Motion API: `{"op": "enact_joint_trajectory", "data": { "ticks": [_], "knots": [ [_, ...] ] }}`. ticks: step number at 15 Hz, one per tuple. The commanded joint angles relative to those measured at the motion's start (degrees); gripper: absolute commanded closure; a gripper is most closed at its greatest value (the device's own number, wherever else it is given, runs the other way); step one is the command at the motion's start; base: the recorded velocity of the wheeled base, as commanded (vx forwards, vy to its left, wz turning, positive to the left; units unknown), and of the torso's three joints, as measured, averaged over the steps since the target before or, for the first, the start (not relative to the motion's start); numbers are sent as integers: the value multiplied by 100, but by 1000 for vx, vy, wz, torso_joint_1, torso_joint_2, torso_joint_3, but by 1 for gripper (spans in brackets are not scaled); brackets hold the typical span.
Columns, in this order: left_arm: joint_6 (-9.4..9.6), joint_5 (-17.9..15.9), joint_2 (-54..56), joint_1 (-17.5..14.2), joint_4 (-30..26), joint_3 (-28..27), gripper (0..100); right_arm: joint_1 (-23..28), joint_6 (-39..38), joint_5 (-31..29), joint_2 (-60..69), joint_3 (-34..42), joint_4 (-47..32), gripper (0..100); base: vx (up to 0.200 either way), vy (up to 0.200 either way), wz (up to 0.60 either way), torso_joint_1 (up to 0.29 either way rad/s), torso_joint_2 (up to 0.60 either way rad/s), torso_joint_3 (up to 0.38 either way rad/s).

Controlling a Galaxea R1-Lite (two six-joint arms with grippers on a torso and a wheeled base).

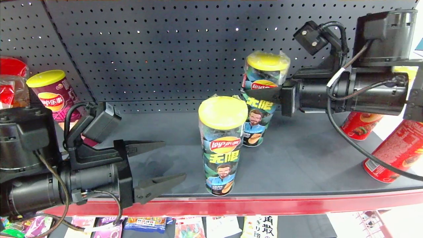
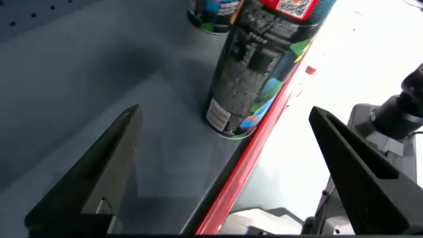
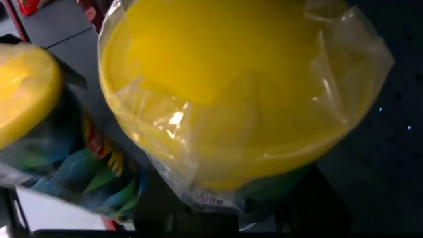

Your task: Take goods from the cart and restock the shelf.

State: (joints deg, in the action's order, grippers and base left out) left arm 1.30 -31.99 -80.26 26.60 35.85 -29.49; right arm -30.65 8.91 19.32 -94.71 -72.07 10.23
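Two chip cans with yellow lids and green-blue labels are at the dark grey shelf (image 1: 307,165). The front can (image 1: 220,145) (image 2: 264,59) (image 3: 36,125) is near the red shelf edge and nothing holds it. The rear can (image 1: 262,99) (image 3: 231,99), with loose plastic wrap round its lid, is behind it to the right. My right gripper (image 1: 266,94) is shut on its upper half, and its base is held above the shelf. My left gripper (image 1: 174,160) (image 2: 225,112) is open to the left of the front can, apart from it, with nothing between its fingers (image 2: 99,178).
A purple can (image 1: 54,94) and red packaging (image 1: 11,71) stand at the shelf's left. Red cans (image 1: 360,125) (image 1: 396,152) lean at the right. A perforated back panel (image 1: 172,49) closes the shelf behind. Snack packets (image 1: 224,226) hang on the level below.
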Motion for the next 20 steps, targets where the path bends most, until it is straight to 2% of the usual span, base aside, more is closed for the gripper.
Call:
{"op": "enact_joint_trajectory", "data": {
  "ticks": [1,6,11,20],
  "knots": [
    [1,8,81,-32,62,110,0,-38,23,28,-505,-404,-38,100,0,0,0,0,0,0],
    [-7,-9,178,-392,89,154,0,-126,23,28,-786,-580,-47,100,0,0,0,0,0,0],
    [-34,17,160,-419,89,145,0,-152,14,28,-1146,-967,-47,100,0,0,0,0,0,0],
    [-113,8,125,-419,89,145,0,-284,-30,28,-1278,-1116,-38,100,0,0,0,0,0,0]
  ]
}}
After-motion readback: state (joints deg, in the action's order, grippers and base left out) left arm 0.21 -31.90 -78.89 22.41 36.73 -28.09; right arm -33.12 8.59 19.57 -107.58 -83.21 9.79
